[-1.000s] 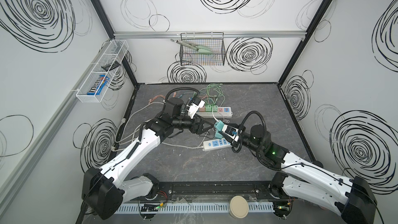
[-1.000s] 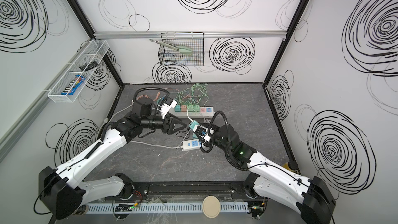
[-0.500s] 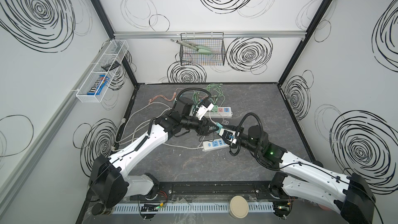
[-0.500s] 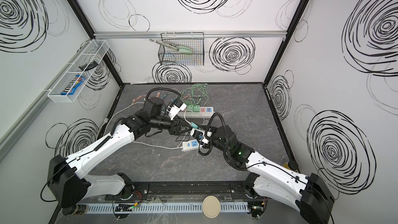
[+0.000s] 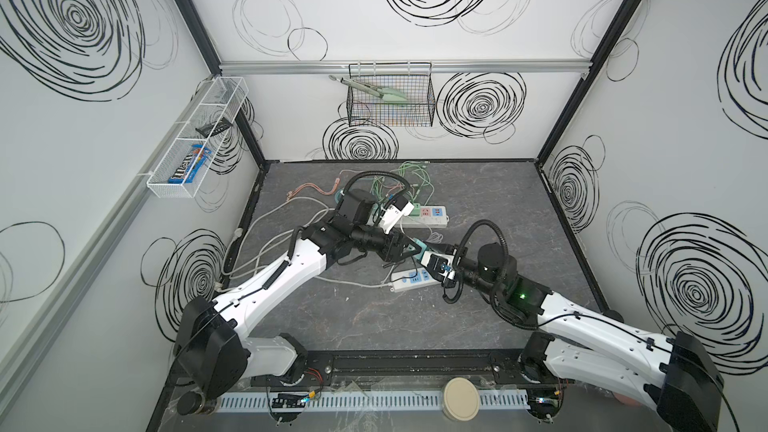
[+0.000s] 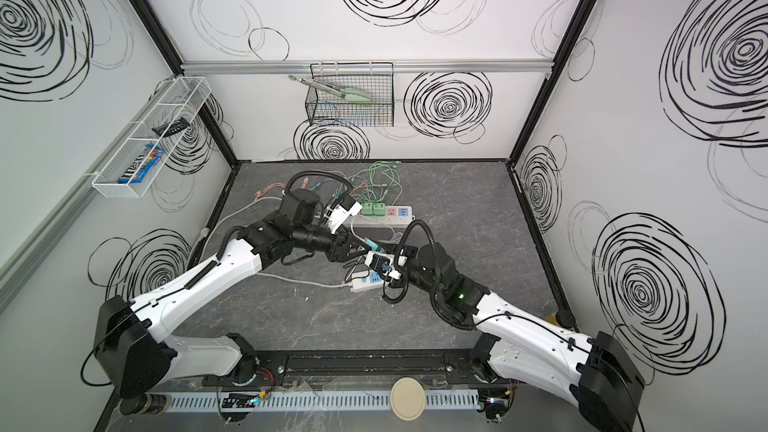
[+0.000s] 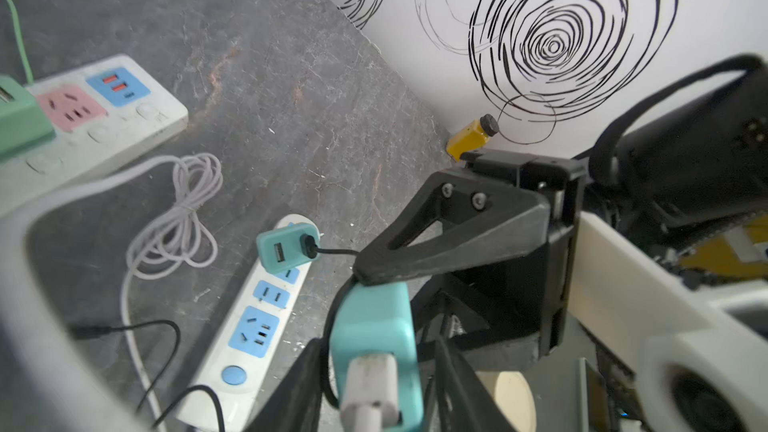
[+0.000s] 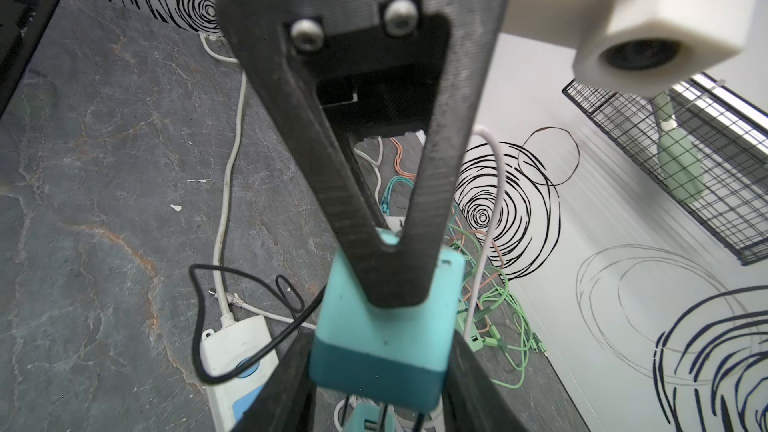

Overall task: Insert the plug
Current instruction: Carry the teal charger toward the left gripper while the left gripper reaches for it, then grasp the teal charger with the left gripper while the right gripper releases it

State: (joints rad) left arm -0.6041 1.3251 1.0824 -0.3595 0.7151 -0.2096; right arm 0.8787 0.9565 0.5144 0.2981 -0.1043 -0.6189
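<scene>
Right end effector (image 8: 380, 351) grips the teal charger (image 8: 390, 305) above the table (image 8: 104, 139); left end effector (image 7: 374, 367) brackets it, grip unclear

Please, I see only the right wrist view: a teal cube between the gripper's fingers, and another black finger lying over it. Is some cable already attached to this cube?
Observer: Yes. In the left wrist view a white plug sits on one face of the teal adapter, between the fingers of the left gripper; its depth I cannot tell.
Operator: Thank you. Has the power strip any free socket?
Observer: Yes: blue sockets lie free between its button and a second teal adapter, plugged in at the other end with a black cable.
</scene>
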